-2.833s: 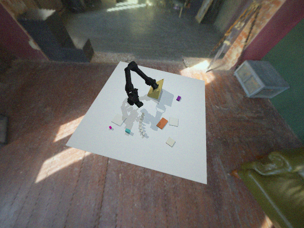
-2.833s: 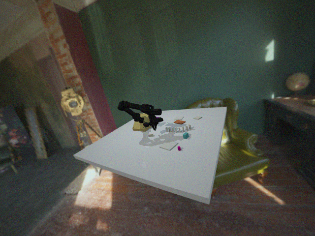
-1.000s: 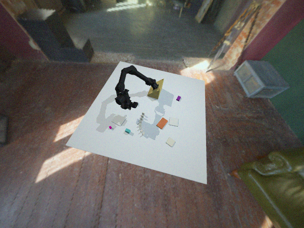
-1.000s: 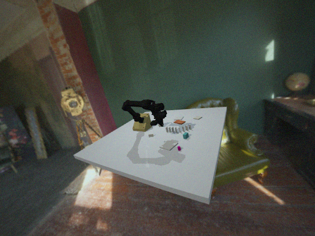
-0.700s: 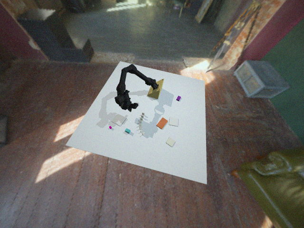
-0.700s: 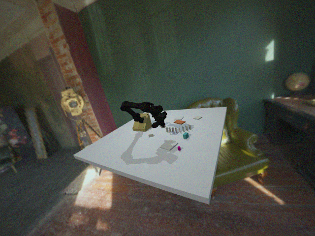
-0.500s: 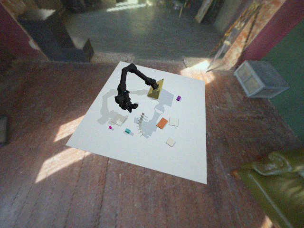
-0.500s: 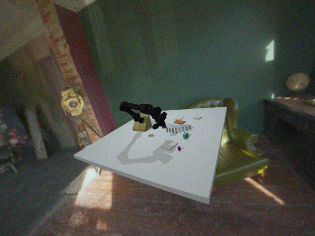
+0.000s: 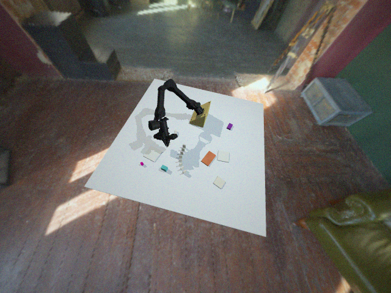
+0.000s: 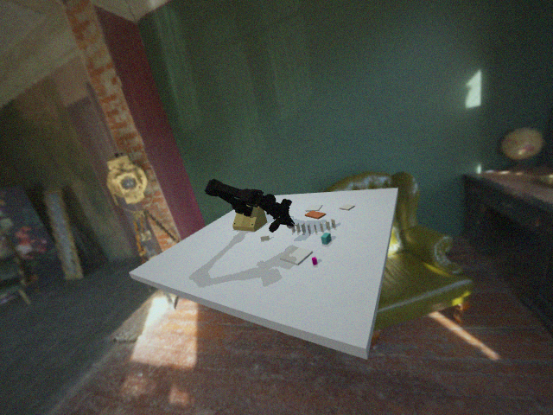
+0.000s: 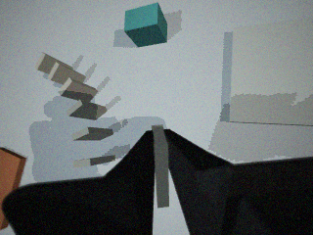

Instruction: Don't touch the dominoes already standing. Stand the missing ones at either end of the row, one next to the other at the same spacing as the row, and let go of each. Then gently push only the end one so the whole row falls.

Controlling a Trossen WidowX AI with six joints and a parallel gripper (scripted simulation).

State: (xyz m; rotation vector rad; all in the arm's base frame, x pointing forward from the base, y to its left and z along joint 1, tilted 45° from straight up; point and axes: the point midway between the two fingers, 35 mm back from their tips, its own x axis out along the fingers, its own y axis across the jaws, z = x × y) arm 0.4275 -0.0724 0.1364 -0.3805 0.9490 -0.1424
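My gripper [image 9: 166, 143] [image 10: 273, 226] is shut on a grey-beige domino [image 11: 160, 166], held upright between the fingertips just above the white table [image 9: 189, 201] [image 10: 312, 303]. The row of standing dominoes [image 9: 181, 159] [image 10: 312, 226] [image 11: 80, 95] runs away from the gripper; in the wrist view it lies to the left of the held domino. The gripper is near the row's near end, a little to its side and apart from it. Another small domino [image 10: 264, 238] lies flat on the table behind the gripper.
A teal cube [image 9: 164, 168] [image 10: 326, 238] [image 11: 145, 23] and a magenta piece [image 9: 142, 163] [image 10: 314, 260] stand beside the row. An orange tile [image 9: 208, 157] [image 11: 9, 171] and pale tiles [image 9: 152, 155] [image 9: 223, 156] [image 9: 219, 182] [image 11: 274, 59] lie flat. A purple cube [image 9: 230, 126] sits far right.
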